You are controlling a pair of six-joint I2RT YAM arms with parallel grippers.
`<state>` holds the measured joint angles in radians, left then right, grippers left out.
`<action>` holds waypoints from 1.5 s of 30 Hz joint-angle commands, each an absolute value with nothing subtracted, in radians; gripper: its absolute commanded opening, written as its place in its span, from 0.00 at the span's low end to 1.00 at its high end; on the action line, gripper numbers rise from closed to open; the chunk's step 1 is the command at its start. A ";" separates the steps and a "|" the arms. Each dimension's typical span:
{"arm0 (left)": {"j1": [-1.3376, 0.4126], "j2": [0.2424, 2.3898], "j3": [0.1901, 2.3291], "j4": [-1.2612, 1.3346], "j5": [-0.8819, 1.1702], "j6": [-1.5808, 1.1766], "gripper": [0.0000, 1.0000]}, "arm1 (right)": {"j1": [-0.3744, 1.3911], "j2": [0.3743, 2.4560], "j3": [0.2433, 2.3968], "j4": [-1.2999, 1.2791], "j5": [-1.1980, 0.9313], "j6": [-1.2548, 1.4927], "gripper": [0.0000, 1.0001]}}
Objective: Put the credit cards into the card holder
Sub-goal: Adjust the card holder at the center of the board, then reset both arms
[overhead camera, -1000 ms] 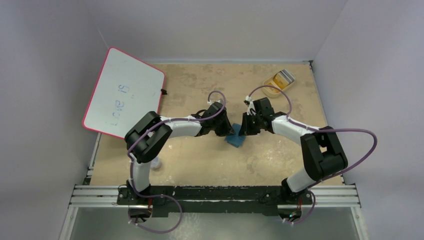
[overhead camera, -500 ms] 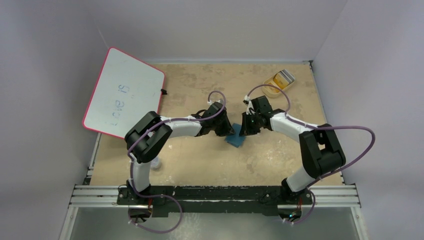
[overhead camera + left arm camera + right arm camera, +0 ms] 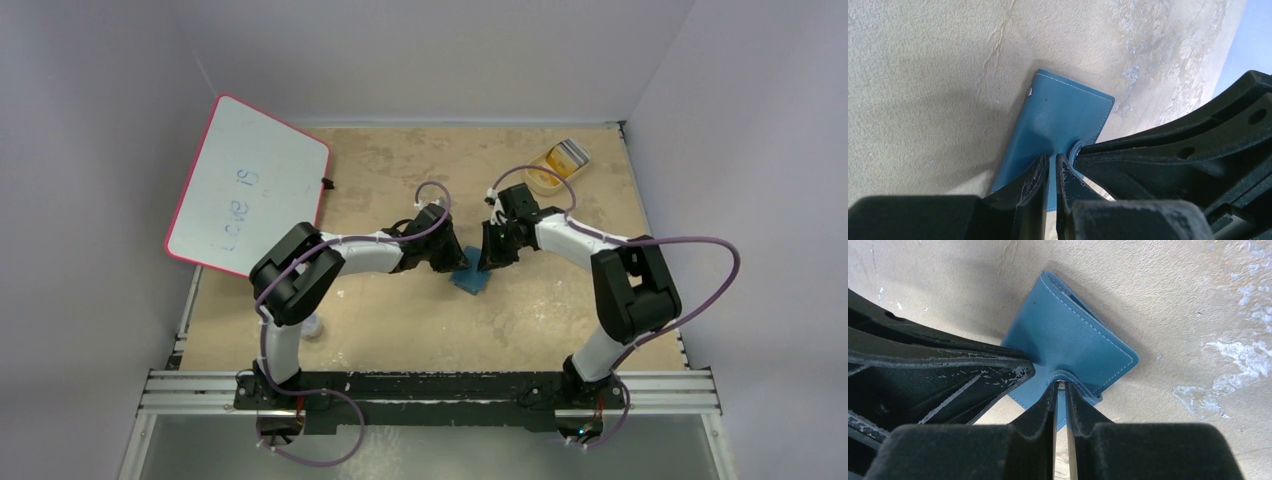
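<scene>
You are pinching the card holder (image 3: 469, 276) from both sides at mid-table, between the two arms. Your left gripper (image 3: 1052, 162) is pressing its fingers almost together on the edge of one blue cover, with only the thin leather filling the gap. Your right gripper (image 3: 1061, 390) is doing the same from the opposite side, its fingers clamped narrowly on the snap tab (image 3: 1084, 386) at the holder's edge.

The holder is showing only its teal outside. Its far end is resting on the table (image 3: 400, 320), and the gripped end appears slightly raised. No inner pocket is showing in either wrist view.

Gripping opposite layers like this looks like your way of peeling the bifold apart. One gripper is anchoring a cover while the other is taking the closure, so the pockets can be exposed.

The credit cards (image 3: 563, 155) are sitting well apart from all this, in the beige tray (image 3: 533, 181) near the far right corner, and none is held. You are probably working on opening the holder, with every card yet to be moved. The thin tab may be prone to slipping out of the right fingers as the flaps separate.
</scene>
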<state>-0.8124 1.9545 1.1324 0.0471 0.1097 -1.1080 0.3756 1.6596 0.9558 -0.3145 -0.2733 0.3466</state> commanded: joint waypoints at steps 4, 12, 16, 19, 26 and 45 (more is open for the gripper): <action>-0.822 2.000 1.099 0.079 0.089 -1.104 0.10 | 0.384 1.852 1.013 -0.370 -0.119 0.303 0.13; -0.822 1.976 1.083 0.101 0.101 -1.095 0.11 | 0.401 1.953 1.053 -0.447 -0.081 0.285 0.13; -0.822 1.976 1.084 0.115 0.121 -1.088 0.11 | 0.417 1.982 1.081 -0.478 -0.067 0.292 0.13; -0.820 1.970 1.089 0.114 0.135 -1.089 0.12 | 0.422 1.956 1.101 -0.478 -0.072 0.297 0.13; -0.770 1.827 1.167 -0.096 0.023 -1.013 0.31 | 0.422 1.664 1.177 -0.416 -0.013 0.289 0.20; -0.746 1.233 1.309 -0.675 -0.431 -0.757 0.67 | 0.421 0.786 0.923 -0.213 0.041 0.388 0.99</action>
